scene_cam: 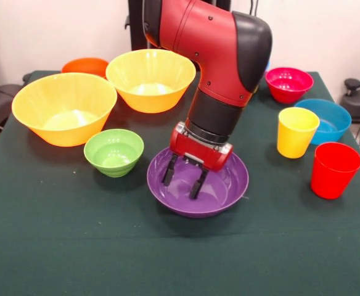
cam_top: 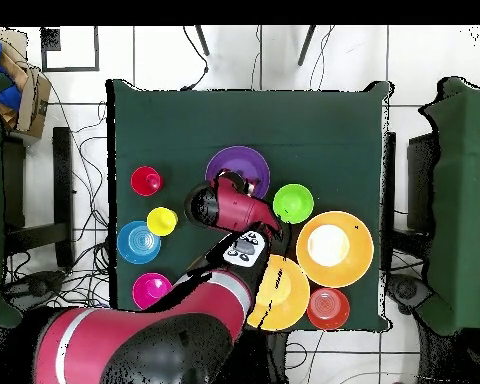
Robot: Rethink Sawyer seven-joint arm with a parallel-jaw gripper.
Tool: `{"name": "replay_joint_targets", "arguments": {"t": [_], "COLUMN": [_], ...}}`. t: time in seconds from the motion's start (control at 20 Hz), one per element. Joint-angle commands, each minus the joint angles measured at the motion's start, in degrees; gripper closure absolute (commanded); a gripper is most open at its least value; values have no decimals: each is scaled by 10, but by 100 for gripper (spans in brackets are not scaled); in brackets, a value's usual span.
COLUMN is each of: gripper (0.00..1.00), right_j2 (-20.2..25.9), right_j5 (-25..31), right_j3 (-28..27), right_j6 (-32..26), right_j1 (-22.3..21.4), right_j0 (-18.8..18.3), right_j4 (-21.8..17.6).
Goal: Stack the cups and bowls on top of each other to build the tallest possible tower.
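Currently on the counter: seven bowls and two cups, all standing separately

Counter (scene_cam: 57,246): dark green cloth surface, carrying every item listed below.

End effector (scene_cam: 184,176): red body with two black fingers spread apart and holding nothing; the fingertips hang inside the purple bowl (scene_cam: 220,194), around its middle, a little to the left, seen from the front.

Purple bowl: wide and shallow, near the front-centre of the counter in the front view.

Green bowl (scene_cam: 113,152): small, just beside the purple bowl, on its left in the front view.

Large yellow-orange bowls: one at far left (scene_cam: 64,108), one behind it toward the centre (scene_cam: 150,79); their rims are close together.

Orange bowl (scene_cam: 84,65): small, behind the two large bowls, partly hidden by them.

Pink-red bowl (scene_cam: 289,84): small, at the far right.

Blue bowl (scene_cam: 328,120): near the right edge, partly behind the yellow cup (scene_cam: 296,132).

Red cup (scene_cam: 333,169): upright, nearer the camera than the yellow cup, apart from it.

Tower: nothing is stacked on anything; each bowl and cup rests directly on the counter
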Motion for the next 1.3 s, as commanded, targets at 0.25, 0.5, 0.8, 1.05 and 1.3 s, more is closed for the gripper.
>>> {"name": "replay_joint_targets", "arguments": {"t": [0.25,0.5,0.8,1.05,1.3], "gripper": [0,0,0,0,0], "right_j2": [133,145,154,155,150], "right_j5": [33,65,73,84,89], "right_j3": [-2,26,31,28,19], "right_j6": [62,51,46,44,46], "right_j1": [46,14,3,1,6], "right_j0": [-7,-13,-18,-18,-13], "right_j4": [-20,-29,-31,-29,-25]}}
